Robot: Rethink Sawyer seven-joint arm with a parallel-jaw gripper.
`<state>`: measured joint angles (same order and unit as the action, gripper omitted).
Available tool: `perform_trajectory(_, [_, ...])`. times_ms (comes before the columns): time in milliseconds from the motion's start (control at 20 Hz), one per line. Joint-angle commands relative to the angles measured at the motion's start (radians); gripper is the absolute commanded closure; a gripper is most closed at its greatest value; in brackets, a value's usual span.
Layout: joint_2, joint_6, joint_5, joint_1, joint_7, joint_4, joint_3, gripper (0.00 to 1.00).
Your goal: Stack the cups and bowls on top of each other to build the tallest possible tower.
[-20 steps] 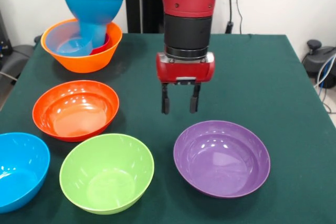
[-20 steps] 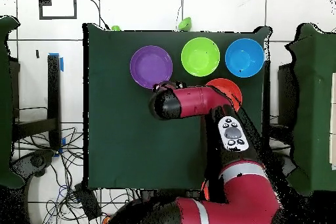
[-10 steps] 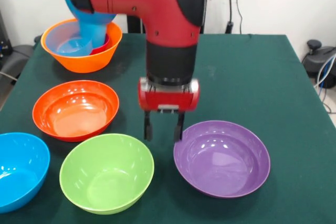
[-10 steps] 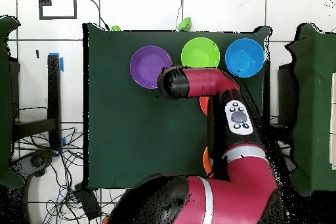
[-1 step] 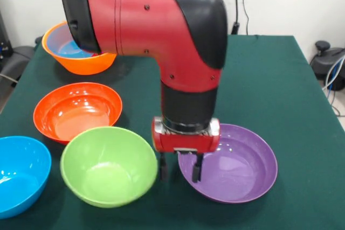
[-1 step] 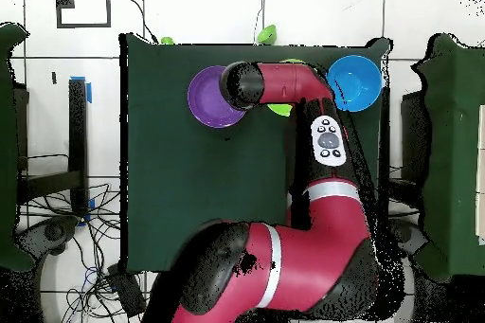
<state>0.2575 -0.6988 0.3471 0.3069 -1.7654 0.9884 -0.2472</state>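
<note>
Nearest the camera, four wide glossy plastic bowls lie loose and unstacked on the green cloth table (image 5: 280, 79): the blue bowl (image 5: 19, 173) at the left edge, the lime green bowl (image 5: 108, 166), the purple bowl (image 5: 232, 162) and, a little farther back, the red-orange bowl (image 5: 77, 111). The gripper (image 5: 180, 169) hangs low with its fingers spread, one outside and one inside the purple bowl's left rim, straddling it but not yet closed. At the far left corner, the orange bowl (image 5: 81, 57) holds something light blue, probably the tumbler, though the arm hides most of that stack. So the tower looks barely begun, with four bowls left to add. Against a second ago, the gripper has come down and forward from mid-table to the purple rim, and the green bowl now sits a little farther back.
</note>
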Motion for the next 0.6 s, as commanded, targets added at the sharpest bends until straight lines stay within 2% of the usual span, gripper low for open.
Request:
perform_trajectory(50, [-0.083, -0.233, -0.023, -0.043, 0.094, -0.197, -0.085, 0.00])
perform_trajectory(250, [-0.084, -0.238, -0.028, -0.034, 0.095, -0.168, -0.077, 0.00])
perform_trajectory(400, [-0.049, -0.245, -0.029, -0.015, 0.132, -0.084, -0.070, 0.00])
perform_trajectory(600, [-0.025, -0.281, -0.025, -0.006, 0.167, -0.053, -0.066, 0.00])
